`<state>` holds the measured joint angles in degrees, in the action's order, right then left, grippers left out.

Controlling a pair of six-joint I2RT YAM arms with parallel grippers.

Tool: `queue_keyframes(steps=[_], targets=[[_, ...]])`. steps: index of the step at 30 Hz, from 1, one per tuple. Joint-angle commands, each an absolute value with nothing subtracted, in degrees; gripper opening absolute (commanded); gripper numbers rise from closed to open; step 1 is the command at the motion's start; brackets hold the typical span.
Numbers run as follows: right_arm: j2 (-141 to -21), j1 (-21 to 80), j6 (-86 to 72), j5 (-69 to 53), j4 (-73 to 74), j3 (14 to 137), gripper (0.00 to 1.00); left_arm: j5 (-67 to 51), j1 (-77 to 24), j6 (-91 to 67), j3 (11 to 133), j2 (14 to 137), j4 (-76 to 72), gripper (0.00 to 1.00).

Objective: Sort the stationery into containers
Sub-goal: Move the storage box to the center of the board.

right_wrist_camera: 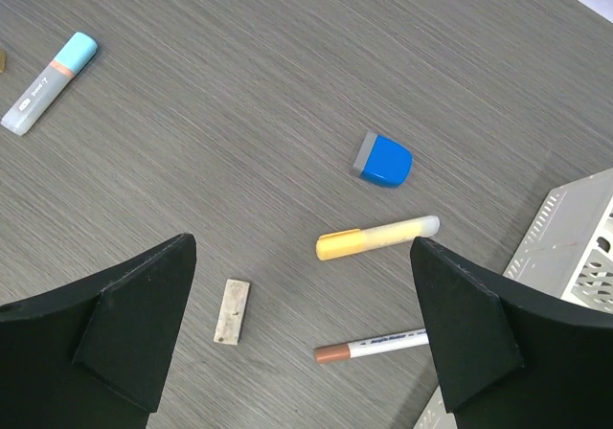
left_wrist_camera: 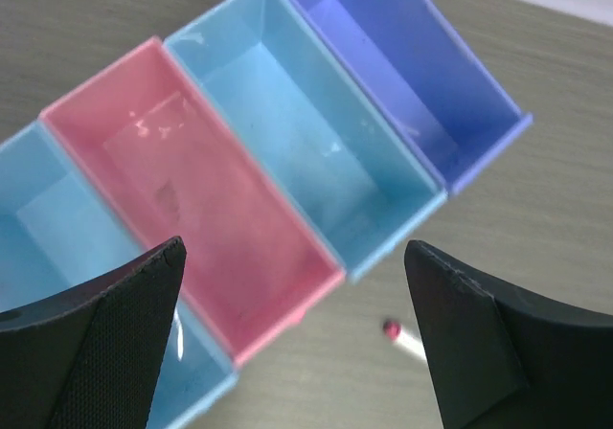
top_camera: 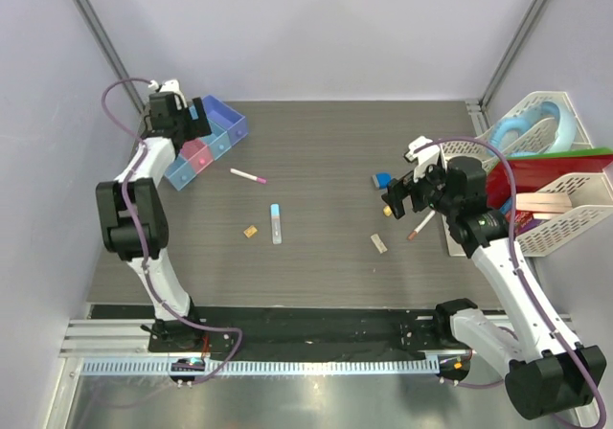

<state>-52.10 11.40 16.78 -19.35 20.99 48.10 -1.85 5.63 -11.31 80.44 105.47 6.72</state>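
Both grippers spread wide, holding nothing, above a dark wood-grain table with stationery loose on it
Top view: pale walls, metal posts in the far corners; left gripper hangs over the containers at far left, right gripper near the white baskets; pink-capped pen, blue-capped tube & tan eraser lie mid-table. Left wrist: fingers apart above the pink box & its light-blue neighbour. Right wrist: yellow marker, blue block, 2nd eraser, brown-red pen on bare grain btw the fingers
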Motion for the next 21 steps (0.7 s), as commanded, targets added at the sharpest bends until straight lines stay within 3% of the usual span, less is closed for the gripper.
queue_keyframes(steps=[1,8,21], targets=[[-50.54,11.51,17.4,-19.42,18.28,48.25,1.0,3.86,2.9,-14.15,95.31,114.41,9.39,0.96],[-49.13,11.51,17.66,-19.78,18.46,47.46,1.0,8.52,0.62,-14.5,111.44,128.39,19.5,0.95],[-50.36,11.78,18.28,-21.09,19.07,47.46,1.0,13.26,0.53,-16.96,105.11,123.22,18.1,0.92]])
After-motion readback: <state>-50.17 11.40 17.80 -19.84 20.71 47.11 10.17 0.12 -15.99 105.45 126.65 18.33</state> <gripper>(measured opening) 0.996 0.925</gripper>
